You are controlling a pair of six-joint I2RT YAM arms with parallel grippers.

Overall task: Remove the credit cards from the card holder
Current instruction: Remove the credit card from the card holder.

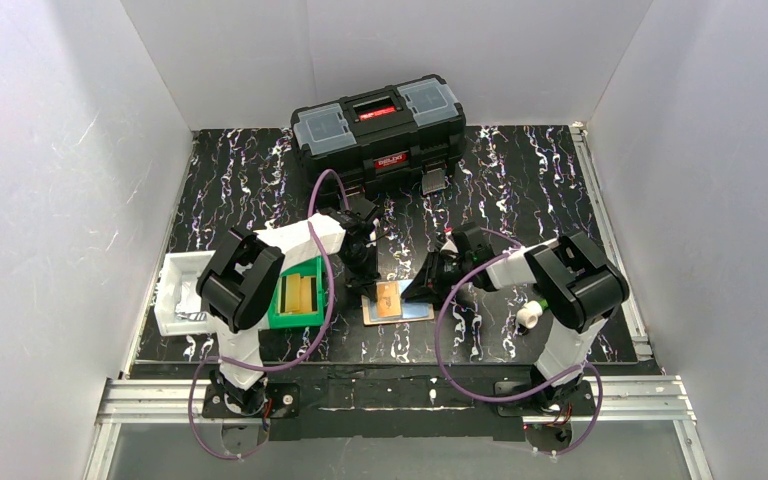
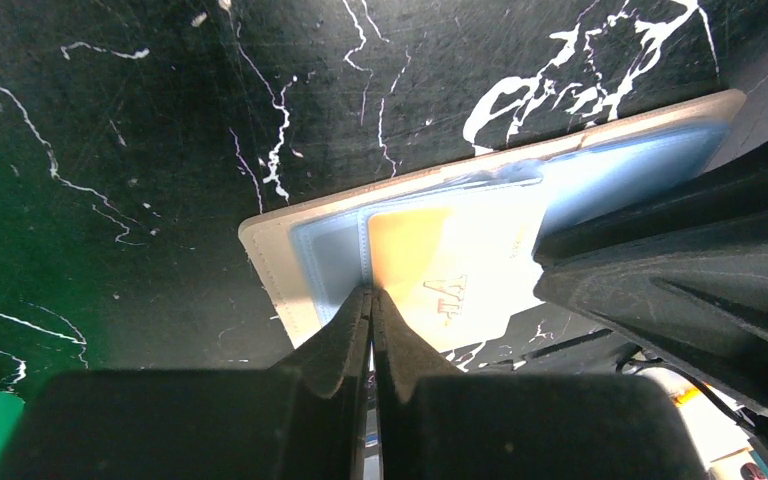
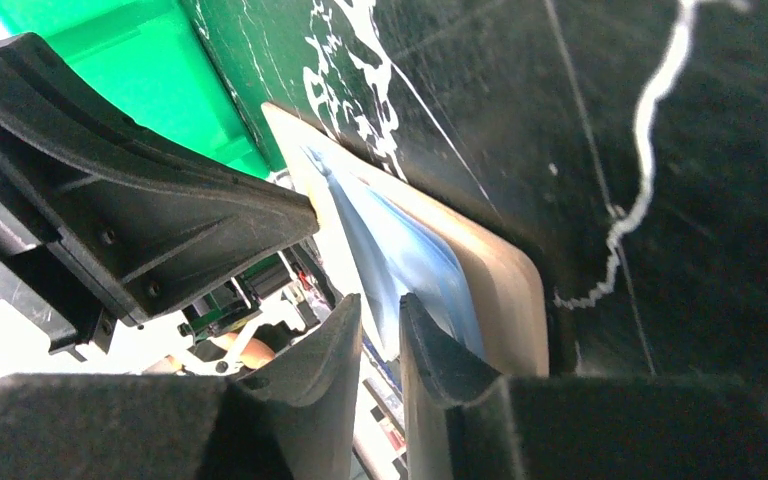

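Card holder (image 2: 276, 270) lying open and flat on the black marbled table (image 1: 520, 180), between your two grippers. Your left gripper (image 2: 370, 300) has its fingers pressed together at the edge of the orange-tan card (image 2: 450, 250), whose embossed letters are not legible. Your right gripper (image 3: 380, 320) shows a narrow gap beside the light blue lining (image 2: 620, 170). Red labels on the black toolbox (image 1: 380, 135) are too small to read.

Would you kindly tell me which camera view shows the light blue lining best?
The left wrist view: there the light blue lining lies broad in the open card holder, its colour plain. The right wrist view sees it steeply foreshortened. The top external view gives only a small blue sliver.
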